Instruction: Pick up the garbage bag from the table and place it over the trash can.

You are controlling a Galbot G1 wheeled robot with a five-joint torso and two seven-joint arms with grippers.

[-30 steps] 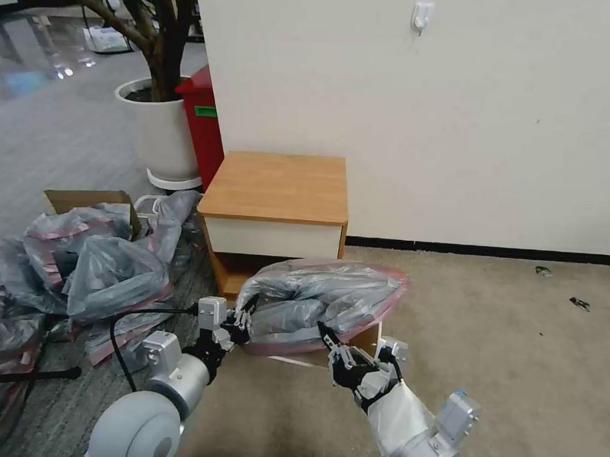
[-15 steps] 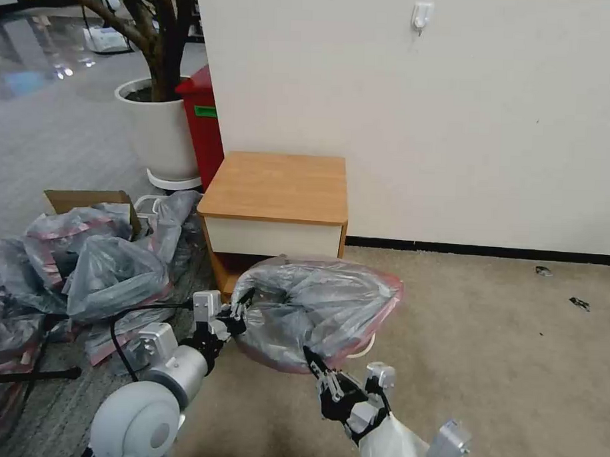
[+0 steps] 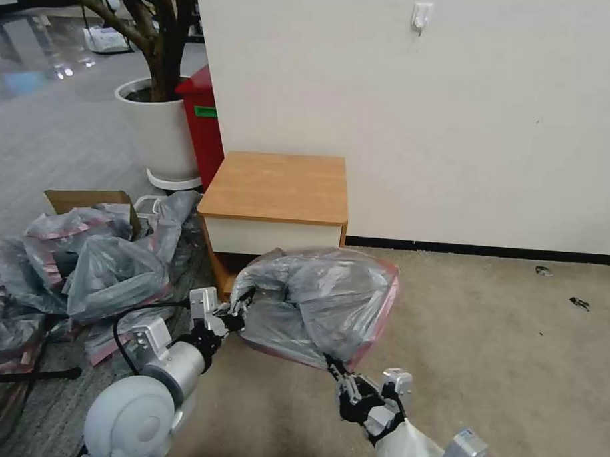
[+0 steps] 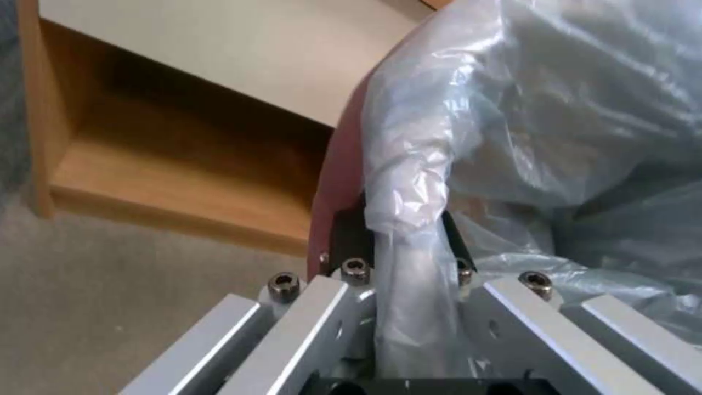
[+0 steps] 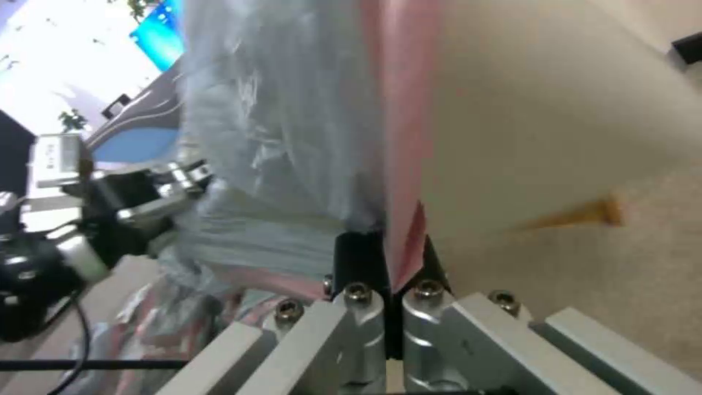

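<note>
Now both grippers hold the crinkled, translucent grey garbage bag (image 3: 322, 302) with its pink-red rim in front of the wooden worktop (image 3: 276, 186): left gripper (image 3: 239, 311) and right gripper (image 3: 337, 371) fingers pinch its edges.

**A room corner with carpet, plant and piled bags**

A plain cream wall (image 3: 422, 119) is filling the back, carrying a small white hook (image 3: 422, 16) and a black baseboard (image 3: 484, 250). Beige carpet (image 3: 501, 355) is spreading below. At left, a white plant pot (image 3: 160, 133) is holding a tree beside a red bin (image 3: 203, 128). A heap of grey-and-pink bags (image 3: 83, 267) is lying around a cardboard box (image 3: 86, 199).
</note>
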